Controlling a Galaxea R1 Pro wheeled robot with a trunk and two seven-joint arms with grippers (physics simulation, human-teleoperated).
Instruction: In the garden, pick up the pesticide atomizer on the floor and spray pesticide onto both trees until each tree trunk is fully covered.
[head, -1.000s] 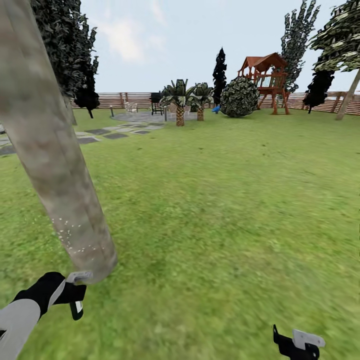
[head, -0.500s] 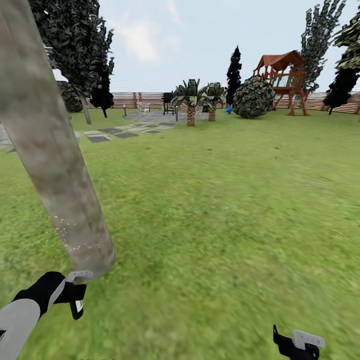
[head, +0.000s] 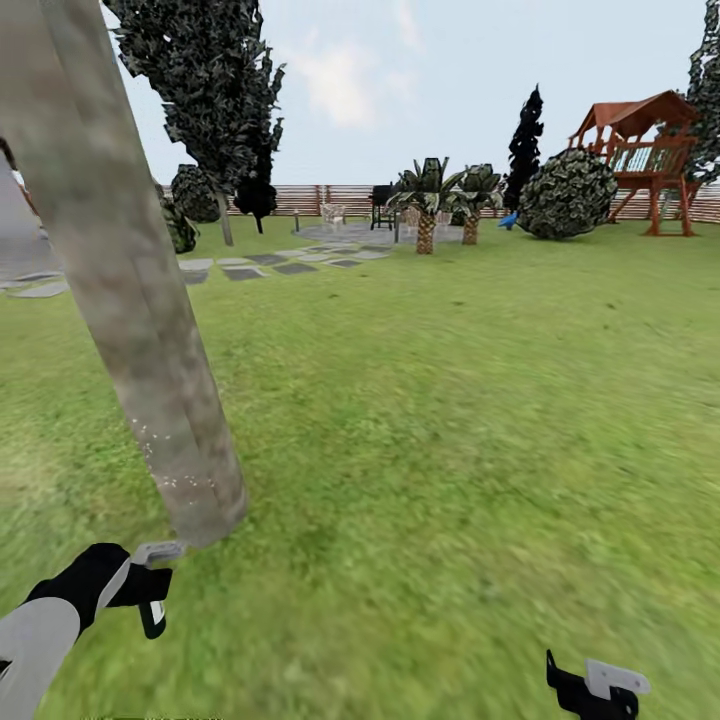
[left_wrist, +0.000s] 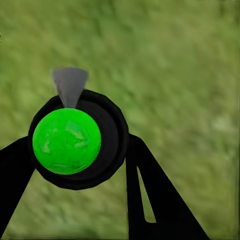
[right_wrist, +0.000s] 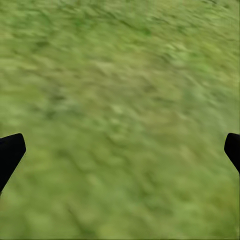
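A thick mottled grey-brown tree trunk (head: 150, 380) leans up the left of the head view, with fine white specks (head: 170, 470) on its lower bark. My left gripper (head: 150, 595) sits just in front of its base. In the left wrist view that gripper (left_wrist: 75, 152) is shut on the pesticide atomizer (left_wrist: 75, 140), a dark round bottle seen end-on with a bright green top and a grey cone at its edge. A second tree (head: 215, 80) stands far back left. My right gripper (head: 590, 690) hangs low at the right, and its fingers (right_wrist: 10, 152) are wide apart over grass.
Lawn spreads ahead and to the right. Pale stone slabs (head: 240, 268) lie far back left. Two small palms (head: 428, 200), a round bush (head: 567, 195), a wooden playset (head: 645, 150) and a slat fence (head: 340, 195) line the far side.
The whole head view has shifted right, so the camera has turned left. More of the far tree and slabs show. Both arms keep their places in the picture.
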